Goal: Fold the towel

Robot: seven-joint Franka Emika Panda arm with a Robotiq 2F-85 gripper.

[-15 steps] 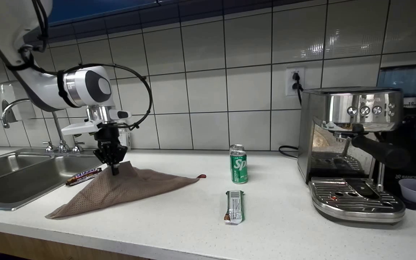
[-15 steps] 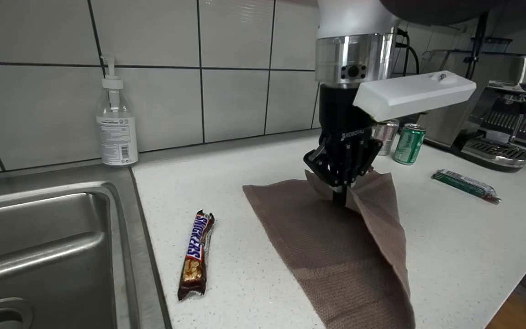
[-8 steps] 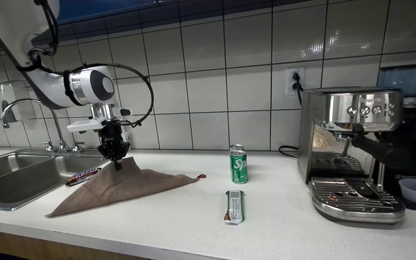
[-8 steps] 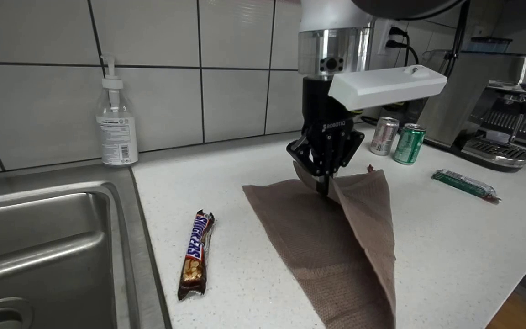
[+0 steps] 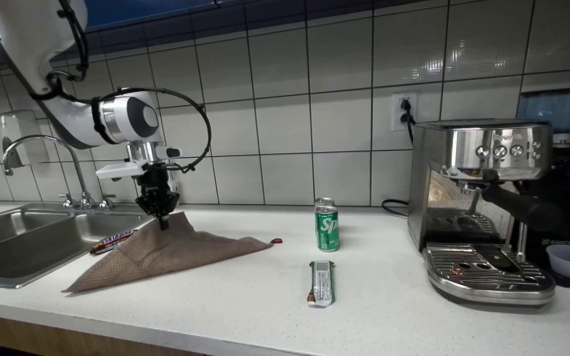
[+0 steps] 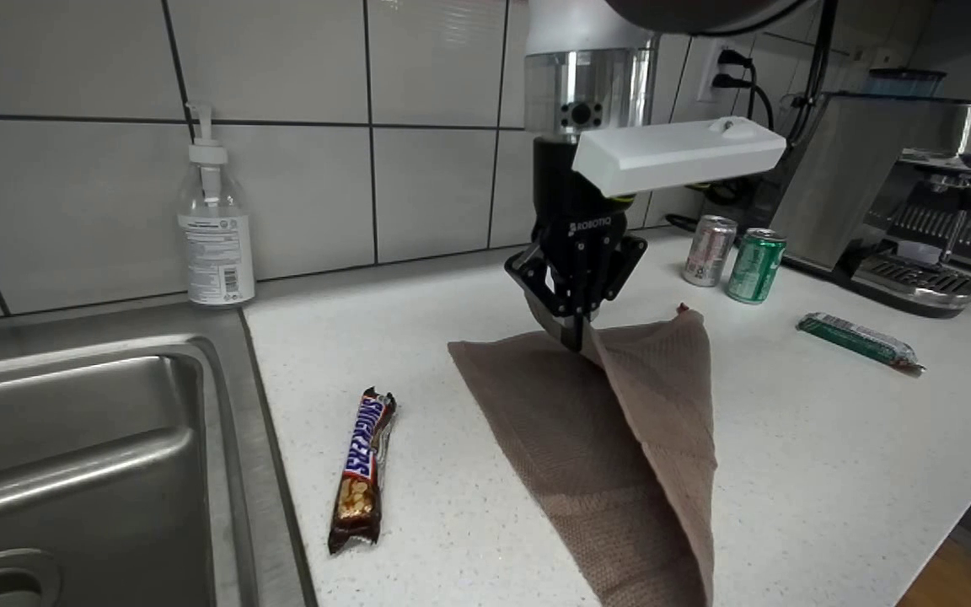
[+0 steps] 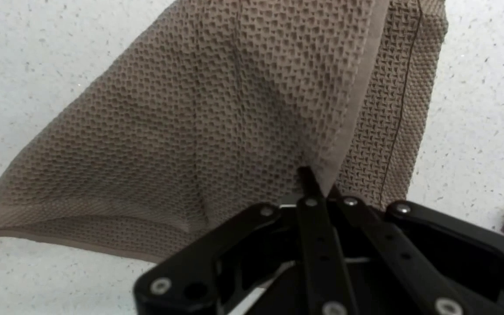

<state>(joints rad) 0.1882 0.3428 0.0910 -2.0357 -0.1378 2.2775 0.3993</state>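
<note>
1. State: pincer (image 6: pixel 574 331) closed on the towel (image 6: pixel 570 438), looks like at or near a corner; hems converge on it in the wrist view.
2. Towel's on the tabletop (image 5: pixel 245 316) beside the sink (image 6: pixel 220 421), Snickers bar (image 6: pixel 362 468) lying between them. Part lies flat, part is raised as a flap.
3. Key relation: flat layer's free corner is off the pincer on the sink side. Fold, the long axis, looks to run from the red tag (image 5: pixel 276 241) to the front corner. Next move should go across that line, sinkward, then down. Single arm.
4. My read: about mid-fold, flap not laid down.
5. Hard to see: in an exterior view the flap (image 5: pixel 176 252) blocks the flat layer; in an exterior view the towel's near end (image 6: pixel 654 582) is cut off. Wrist view clips towel, tag and bar. Can't tell how much cloth is pinched, or fingertip clearance.
</note>
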